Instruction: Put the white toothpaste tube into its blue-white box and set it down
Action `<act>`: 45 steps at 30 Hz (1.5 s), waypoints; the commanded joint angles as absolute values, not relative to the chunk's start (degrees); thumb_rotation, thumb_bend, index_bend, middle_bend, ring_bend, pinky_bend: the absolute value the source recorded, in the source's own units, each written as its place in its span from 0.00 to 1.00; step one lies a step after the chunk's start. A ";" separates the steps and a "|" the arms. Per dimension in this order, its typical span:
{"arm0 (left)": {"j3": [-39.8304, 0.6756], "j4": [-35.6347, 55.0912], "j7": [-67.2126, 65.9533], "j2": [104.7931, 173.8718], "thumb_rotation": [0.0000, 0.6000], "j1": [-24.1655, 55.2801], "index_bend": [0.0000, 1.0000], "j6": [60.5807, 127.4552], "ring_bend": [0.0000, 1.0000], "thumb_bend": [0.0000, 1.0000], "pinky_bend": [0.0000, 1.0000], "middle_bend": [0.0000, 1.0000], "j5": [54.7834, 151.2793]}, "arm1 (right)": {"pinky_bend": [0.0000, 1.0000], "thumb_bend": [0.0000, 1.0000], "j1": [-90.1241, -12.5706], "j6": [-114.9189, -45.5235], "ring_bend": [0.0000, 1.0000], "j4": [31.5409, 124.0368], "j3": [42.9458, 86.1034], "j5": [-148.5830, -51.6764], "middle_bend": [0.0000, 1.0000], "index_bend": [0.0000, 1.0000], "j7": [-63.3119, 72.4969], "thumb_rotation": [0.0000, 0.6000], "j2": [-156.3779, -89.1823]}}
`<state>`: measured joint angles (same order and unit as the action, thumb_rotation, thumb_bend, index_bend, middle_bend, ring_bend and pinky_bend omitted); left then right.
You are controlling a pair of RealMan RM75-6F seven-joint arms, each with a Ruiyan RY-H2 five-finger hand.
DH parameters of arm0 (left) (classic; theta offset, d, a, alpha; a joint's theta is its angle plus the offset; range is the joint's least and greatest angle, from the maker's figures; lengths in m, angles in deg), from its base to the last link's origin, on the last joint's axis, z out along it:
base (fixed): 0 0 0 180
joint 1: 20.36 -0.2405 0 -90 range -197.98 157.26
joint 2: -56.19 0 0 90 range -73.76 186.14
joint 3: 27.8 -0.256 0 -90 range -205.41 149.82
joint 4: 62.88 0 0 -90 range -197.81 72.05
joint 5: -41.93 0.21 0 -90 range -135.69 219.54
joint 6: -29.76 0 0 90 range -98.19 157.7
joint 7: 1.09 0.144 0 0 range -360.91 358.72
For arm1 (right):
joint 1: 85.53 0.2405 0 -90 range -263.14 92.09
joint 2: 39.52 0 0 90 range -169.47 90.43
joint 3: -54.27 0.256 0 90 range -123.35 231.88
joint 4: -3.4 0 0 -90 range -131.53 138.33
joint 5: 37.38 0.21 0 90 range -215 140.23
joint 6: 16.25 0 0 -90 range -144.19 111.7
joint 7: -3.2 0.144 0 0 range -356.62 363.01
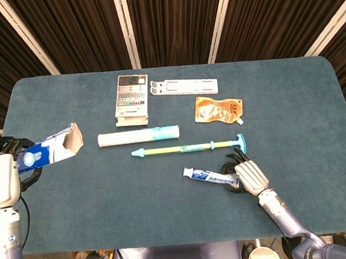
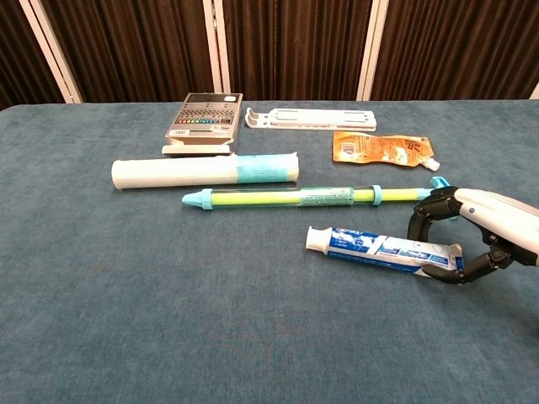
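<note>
Head view: toothpaste tube [image 1: 209, 175], white with blue and red print and a white cap pointing left, lies near the table's [image 1: 293, 113] front edge, its crimped end gripped by the right hand [image 1: 245, 175]. Left hand [image 1: 6, 157] (partly hidden behind the arm) holds the blue-white box [image 1: 49, 150] above the table's left part, open flap end facing the table.

Chest view: tube [image 2: 383, 249] is angled, cap end [image 2: 316, 240] slightly raised, with the right hand's dark fingers [image 2: 429, 215] curled over and under its tail. Just behind lies a long green-yellow stick [image 2: 295, 198]; farther back, a white roll [image 2: 205, 171], calculator [image 2: 202, 115] and orange pouch [image 2: 381, 148].
</note>
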<state>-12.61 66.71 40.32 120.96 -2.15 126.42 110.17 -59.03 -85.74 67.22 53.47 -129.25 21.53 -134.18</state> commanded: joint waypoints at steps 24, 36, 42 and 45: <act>-17.75 61.79 23.78 124.52 1.00 -4.07 0.45 121.90 0.26 0.34 0.34 0.43 119.60 | 0.00 0.87 -60.29 -99.70 0.39 82.33 57.79 -134.42 0.73 0.76 14.79 1.00 -122.96; -20.40 52.58 8.69 132.17 1.00 -3.39 0.45 118.55 0.26 0.34 0.33 0.42 127.74 | 0.00 0.87 -57.28 -96.31 0.39 107.94 64.89 -133.11 0.73 0.76 2.83 1.00 -101.79; -21.76 44.40 -0.10 138.05 1.00 -3.05 0.45 117.35 0.26 0.34 0.33 0.42 129.77 | 0.00 0.87 -54.58 -91.56 0.39 122.71 71.25 -128.60 0.73 0.76 -0.61 1.00 -88.19; -21.40 40.73 -4.28 139.97 1.00 -3.13 0.45 116.94 0.26 0.34 0.33 0.42 128.75 | 0.00 0.87 -53.56 -89.24 0.39 130.24 74.47 -125.66 0.73 0.76 1.27 1.00 -80.82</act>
